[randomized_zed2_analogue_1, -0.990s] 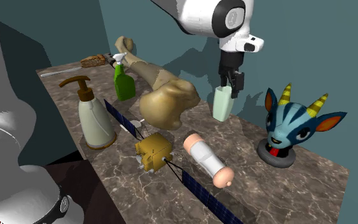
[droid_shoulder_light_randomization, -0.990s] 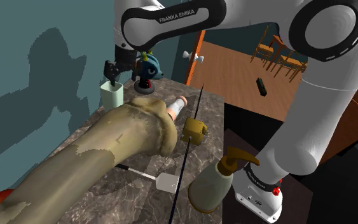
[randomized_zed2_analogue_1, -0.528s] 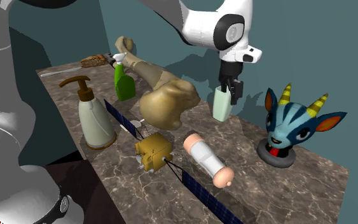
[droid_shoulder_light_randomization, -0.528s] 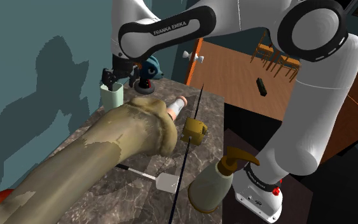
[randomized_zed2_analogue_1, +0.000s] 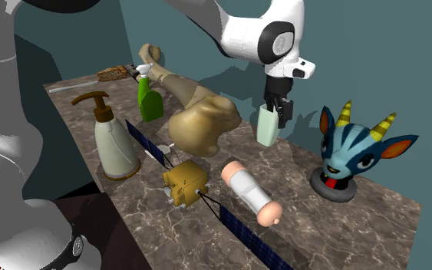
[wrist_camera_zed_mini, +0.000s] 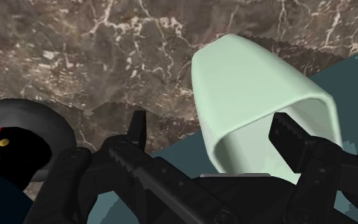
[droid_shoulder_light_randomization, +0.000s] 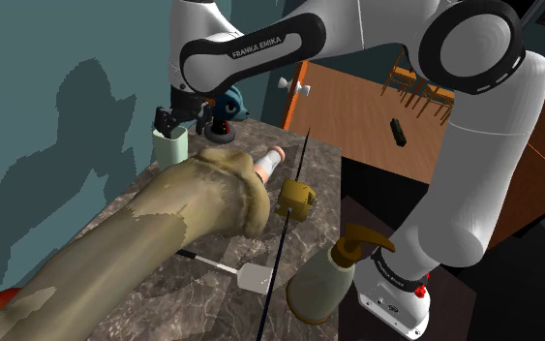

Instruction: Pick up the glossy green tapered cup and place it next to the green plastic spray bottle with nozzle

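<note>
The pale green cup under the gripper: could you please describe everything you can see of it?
The cup is plain pale mint green and smooth, with tapered walls and a rounded-square open mouth facing up. It stands upright on the brown marbled counter, near the teal wall, between the big bone and the blue horned toy head, touching neither. The gripper hangs at its rim with fingers apart, not clasping it.

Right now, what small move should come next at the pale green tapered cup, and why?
Probably close the fingers: the black gripper is open at the rim of the pale green tapered cup, one wall seemingly between its fingers, and the cup stands on the marbled table.
</note>
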